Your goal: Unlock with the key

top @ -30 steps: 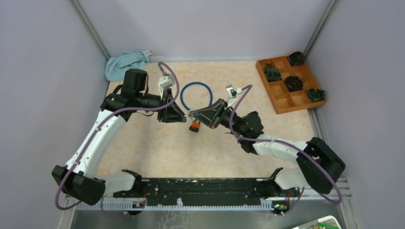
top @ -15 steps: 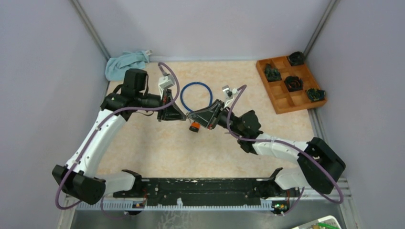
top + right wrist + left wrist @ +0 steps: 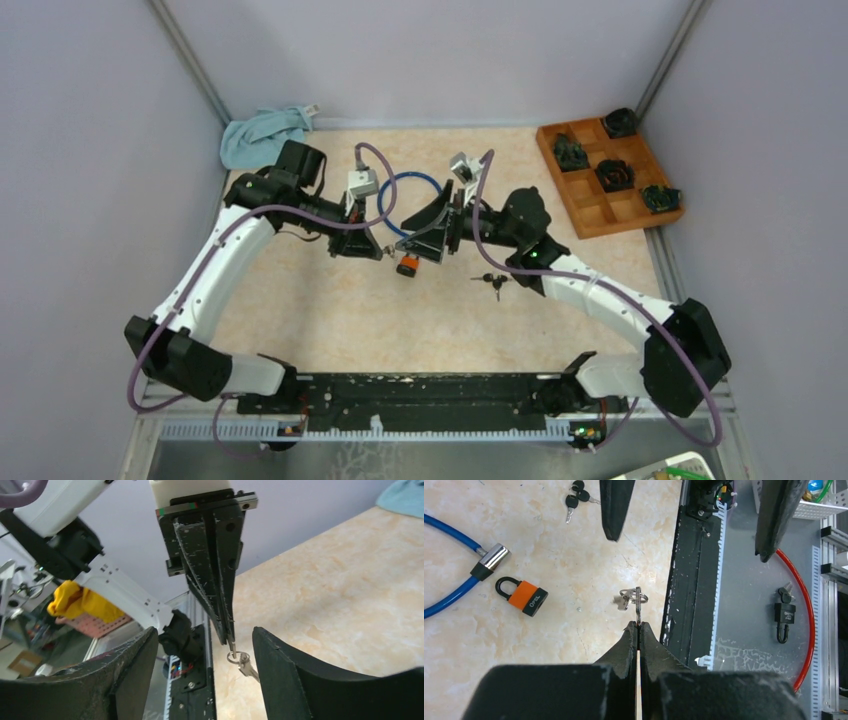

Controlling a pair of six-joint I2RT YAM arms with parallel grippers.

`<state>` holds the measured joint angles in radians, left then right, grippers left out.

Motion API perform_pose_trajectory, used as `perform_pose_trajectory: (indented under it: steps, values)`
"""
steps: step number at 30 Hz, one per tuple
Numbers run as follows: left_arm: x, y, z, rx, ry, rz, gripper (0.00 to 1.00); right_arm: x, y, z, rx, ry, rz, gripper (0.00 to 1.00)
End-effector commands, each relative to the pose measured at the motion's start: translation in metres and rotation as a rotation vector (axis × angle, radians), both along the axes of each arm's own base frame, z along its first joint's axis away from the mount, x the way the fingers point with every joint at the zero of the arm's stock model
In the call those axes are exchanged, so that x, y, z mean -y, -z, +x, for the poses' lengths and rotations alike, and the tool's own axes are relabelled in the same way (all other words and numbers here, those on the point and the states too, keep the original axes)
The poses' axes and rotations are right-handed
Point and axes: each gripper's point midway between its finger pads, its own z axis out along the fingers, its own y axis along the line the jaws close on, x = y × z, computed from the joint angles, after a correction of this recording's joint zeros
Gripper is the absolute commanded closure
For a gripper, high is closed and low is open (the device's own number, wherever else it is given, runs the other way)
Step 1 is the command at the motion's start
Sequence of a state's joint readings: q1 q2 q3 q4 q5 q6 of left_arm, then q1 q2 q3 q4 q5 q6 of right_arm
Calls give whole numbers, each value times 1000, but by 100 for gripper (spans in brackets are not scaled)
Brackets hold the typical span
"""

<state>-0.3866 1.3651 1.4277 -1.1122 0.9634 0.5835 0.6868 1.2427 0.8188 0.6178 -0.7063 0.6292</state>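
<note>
The left pincer [image 3: 638, 626] is pressed shut, and a small silver key [image 3: 638, 611] is pinched by its end between the tips, with a ring [image 3: 634, 595] hung from it. The right pincer [image 3: 204, 630] is spread wide with nothing held, and the key is seen between its two fingers in the right wrist view. The orange padlock [image 3: 526, 596] is laid flat on the table [image 3: 330, 320], apart from the key and not touched by either pincer; its black hoop looks closed. At the far right corner a wooden tray [image 3: 590, 215] is set, divided into compartments; dark crumpled things [image 3: 613, 174] are held in four of them, one to a compartment, and what they are cannot be told. A blue cable [image 3: 410, 178] is looped on the table beyond the pincers, and its metal end [image 3: 491, 560] is laid near the padlock, just apart from it. A bunch of keys [image 3: 490, 281] is left on the table beside the right arm. A light blue cloth [image 3: 262, 135] is crumpled in the far left corner. Past the near edge of the table, on a grey surface, a black padlock [image 3: 784, 620] is seen within a red cable [image 3: 806, 630]. The way between key and padlock is not blocked in the left wrist view.
</note>
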Motion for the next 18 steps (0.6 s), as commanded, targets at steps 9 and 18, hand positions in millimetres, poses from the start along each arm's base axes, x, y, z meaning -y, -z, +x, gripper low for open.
perform_pose_trajectory:
  steps: [9,18]
  values:
    - [-1,-13,-17,14,75,-15,100,-19,5,-24,30,-272,-26,45]
    - [-1,-12,-19,5,82,-16,100,-31,8,-21,43,-286,-52,53]
